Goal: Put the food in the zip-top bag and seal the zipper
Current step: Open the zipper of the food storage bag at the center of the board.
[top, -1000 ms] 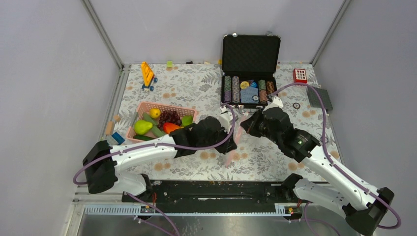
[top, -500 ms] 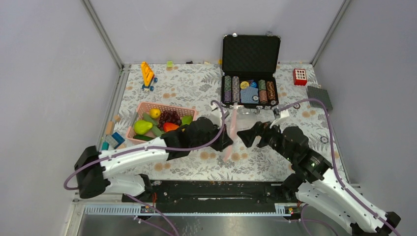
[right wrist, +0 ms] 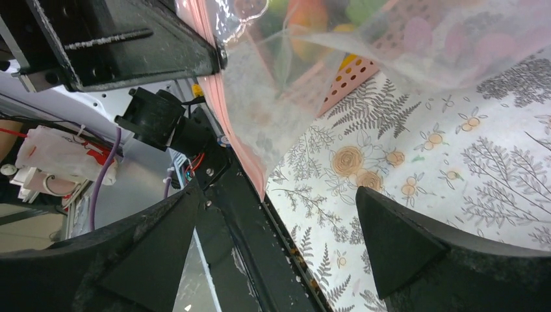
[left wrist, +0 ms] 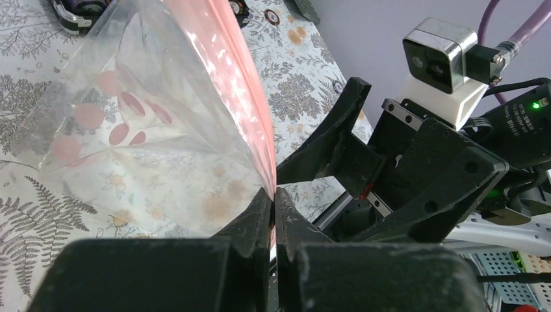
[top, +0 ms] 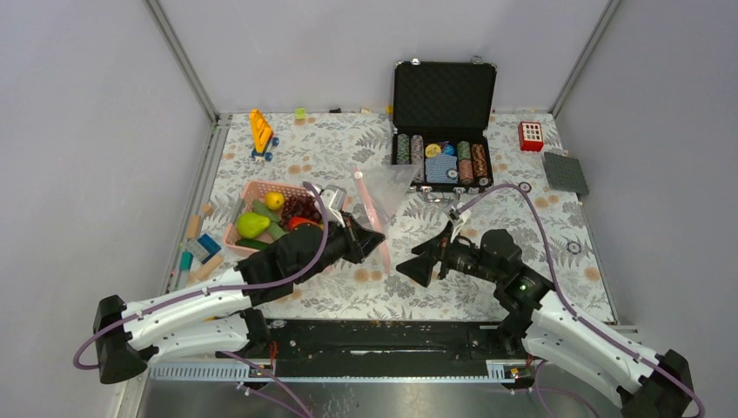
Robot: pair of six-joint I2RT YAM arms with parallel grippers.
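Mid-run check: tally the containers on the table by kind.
clear zip-top bag: 1
pink latticed basket: 1
open black case: 1
Total: 3

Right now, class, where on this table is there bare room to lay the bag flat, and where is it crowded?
Bare cloth lies between the orange toy and the black case, beyond the pink basket. Crowded: the middle, where the left end effector holds the bag facing the right end effector.
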